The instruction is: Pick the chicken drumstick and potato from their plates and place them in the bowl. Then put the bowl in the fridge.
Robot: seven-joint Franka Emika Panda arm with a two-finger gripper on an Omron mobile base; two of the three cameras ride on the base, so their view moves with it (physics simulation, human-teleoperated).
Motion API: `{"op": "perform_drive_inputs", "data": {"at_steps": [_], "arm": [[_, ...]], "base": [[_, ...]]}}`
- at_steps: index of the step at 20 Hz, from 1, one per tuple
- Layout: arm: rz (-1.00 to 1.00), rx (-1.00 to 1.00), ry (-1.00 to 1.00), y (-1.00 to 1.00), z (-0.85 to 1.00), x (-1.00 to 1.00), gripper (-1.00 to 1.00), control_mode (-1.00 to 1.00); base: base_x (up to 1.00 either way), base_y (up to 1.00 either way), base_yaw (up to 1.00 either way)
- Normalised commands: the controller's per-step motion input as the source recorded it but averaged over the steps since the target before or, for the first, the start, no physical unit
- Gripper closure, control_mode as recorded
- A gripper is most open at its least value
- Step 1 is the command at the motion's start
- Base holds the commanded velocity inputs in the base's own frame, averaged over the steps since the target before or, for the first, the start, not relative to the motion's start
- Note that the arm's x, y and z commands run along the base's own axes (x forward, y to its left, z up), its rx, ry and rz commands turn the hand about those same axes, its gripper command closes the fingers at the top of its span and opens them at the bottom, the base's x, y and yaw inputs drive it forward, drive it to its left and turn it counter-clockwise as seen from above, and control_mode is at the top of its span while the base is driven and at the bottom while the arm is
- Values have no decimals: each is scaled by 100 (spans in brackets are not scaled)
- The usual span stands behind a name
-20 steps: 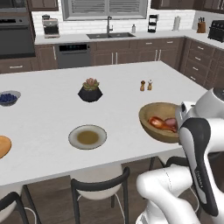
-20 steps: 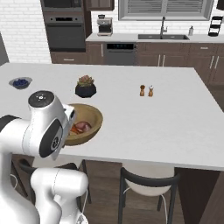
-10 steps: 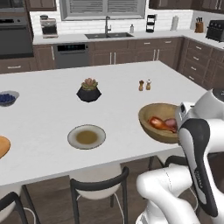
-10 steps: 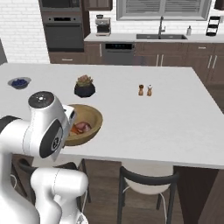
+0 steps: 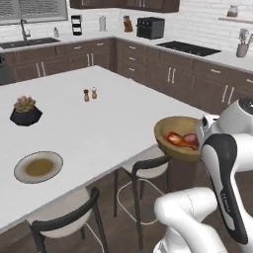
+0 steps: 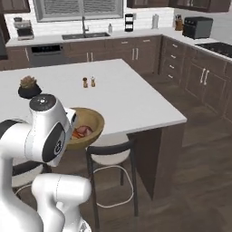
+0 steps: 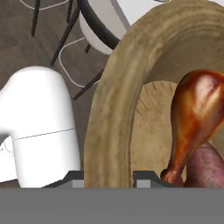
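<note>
The tan wooden bowl (image 5: pixel 170 129) hangs in the air just off the island's near edge, held at its rim. In the hand view my gripper (image 7: pixel 109 179) is shut on the bowl's rim (image 7: pixel 109 131), one fingertip on each side of the wall. Inside the bowl lie the orange-brown chicken drumstick (image 7: pixel 197 113), thin bone end toward the gripper, and the reddish potato (image 7: pixel 208 168) beside it. Both also show in the bowl from the left base view, drumstick (image 5: pixel 176 139) and potato (image 5: pixel 191 140). The bowl (image 6: pixel 90 122) sits close against my arm. The fridge is out of view.
The pale grey-rimmed plate (image 5: pixel 38 166) lies bare on the white island (image 5: pixel 113 123), with a black plant pot (image 5: pixel 25 111) and two small shakers (image 5: pixel 90 94) farther back. Dark stools (image 5: pixel 143 170) stand under the island edge below the bowl. Open wood floor (image 6: pixel 195 172) lies to the right.
The whole picture has shifted: the base has turned right. The bowl, still in the gripper, has left the counter top and now hangs at the island's near edge.
</note>
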Motion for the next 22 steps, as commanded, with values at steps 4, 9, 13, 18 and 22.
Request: {"op": "perform_drive_inputs", "data": {"at_steps": [4, 9, 13, 18, 22], "arm": [[0, 0, 0, 0, 0, 0, 100, 100], [0, 0, 0, 0, 0, 0, 100, 100], [0, 0, 0, 0, 0, 0, 100, 100], [0, 0, 0, 0, 0, 0, 100, 100], [0, 0, 0, 0, 0, 0, 100, 100]], "base": [[10, -15, -89], [20, -9, -89], [58, -11, -76], [96, -22, -52], [100, -6, -12]]}}
